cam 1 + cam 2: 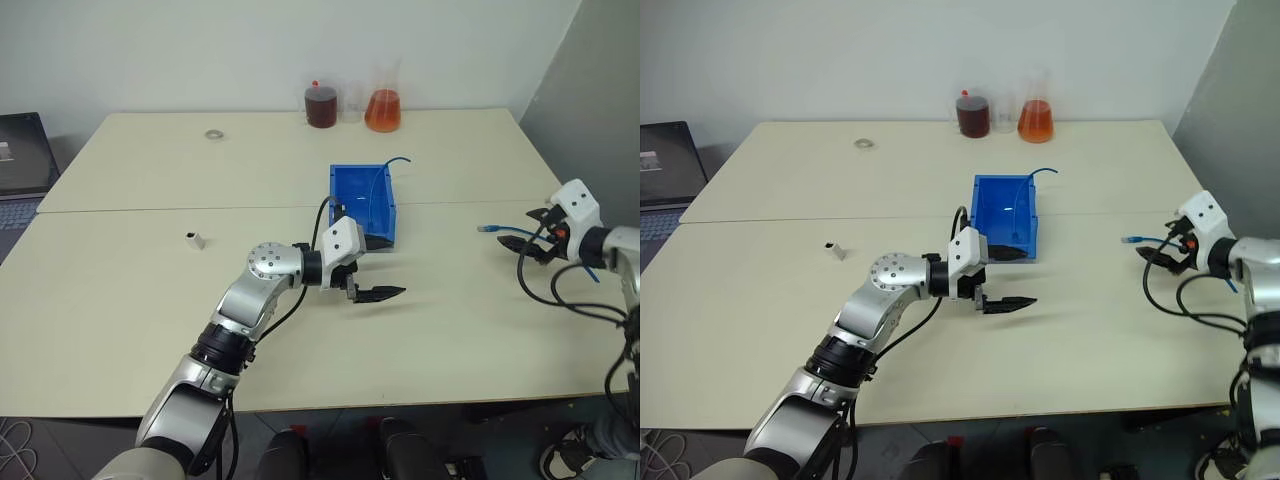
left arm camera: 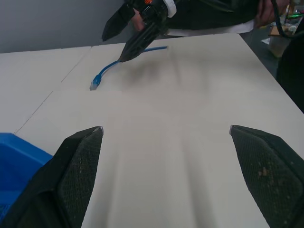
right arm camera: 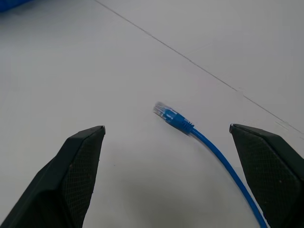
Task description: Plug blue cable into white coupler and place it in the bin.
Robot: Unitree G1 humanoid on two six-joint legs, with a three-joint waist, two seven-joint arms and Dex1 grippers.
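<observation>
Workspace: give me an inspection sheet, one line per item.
Surface: two pale tables pushed together, seam across the middle.
Job's things: white coupler lies alone on the left; blue cable lies loose on the right, plug free; bin at centre, with a second blue cable sticking out.
Clutter: two flasks of liquid and a small ring at the far edge.
Grippers: left gripper open beside the bin; right gripper open over the cable plug; both hold nothing.
Cables: black arm leads.
Surroundings: laptop at left; plain wall behind.
</observation>
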